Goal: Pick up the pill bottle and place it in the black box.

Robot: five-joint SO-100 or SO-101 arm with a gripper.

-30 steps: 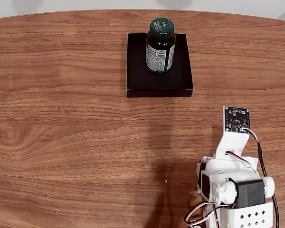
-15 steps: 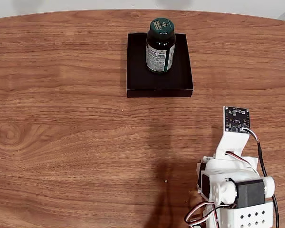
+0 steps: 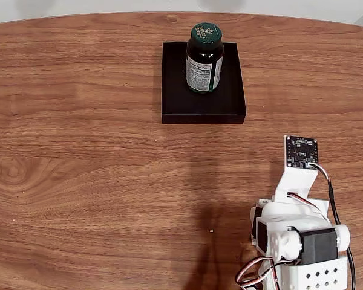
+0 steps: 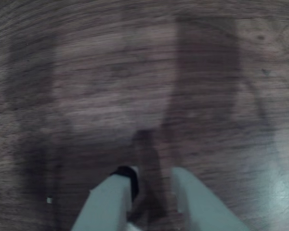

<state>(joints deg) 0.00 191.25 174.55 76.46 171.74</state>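
While label text blurs, pill bottle [image 3: 204, 58] upright in black box [image 3: 175, 103]; jaws slightly parted, empty.

The fixed view is looking steeply down at the wooden table [image 3: 97, 181] from above. The wrist view is looking closely at that table [image 4: 111, 86], sharing only its wood surface.

Wood-grain table [image 3: 78, 151], pale wall beyond

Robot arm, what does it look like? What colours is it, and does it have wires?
In the fixed view the arm is mostly white plastic with black motor blocks. A small black circuit board sits on a white bracket at its top. A black cable and thin red-and-white wires loop along it, and its white base has rows of small holes. In the wrist view the gripper has two pale fingers.
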